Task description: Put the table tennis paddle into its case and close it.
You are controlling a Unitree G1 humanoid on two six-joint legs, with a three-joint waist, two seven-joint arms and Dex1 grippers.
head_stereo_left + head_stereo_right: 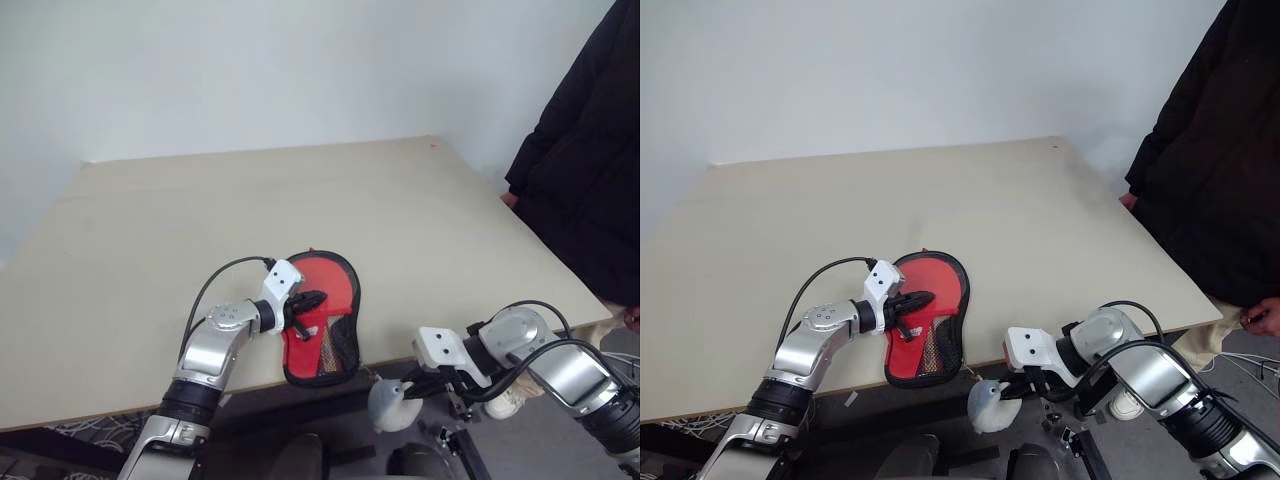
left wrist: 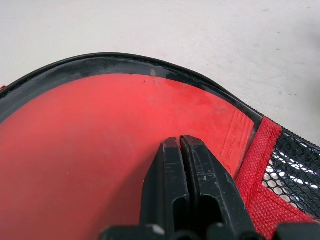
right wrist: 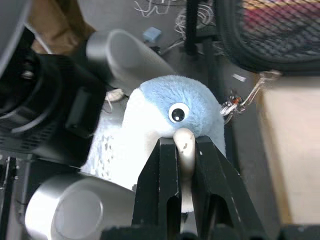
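- Near the table's (image 1: 150,250) front edge, the case (image 1: 322,318) is seen lying flat, with the paddle's (image 2: 100,150) red face visible through its clear side.
- Its long axis runs front to back, the round end pointing away and the mesh end overhanging the edge.
- The left gripper (image 2: 179,145) is pressed together on the clear side.
- From the right wrist, the right gripper (image 3: 184,150) is shown pinching a plush bird's (image 3: 165,125) beak; the bird is clipped to the case's end.
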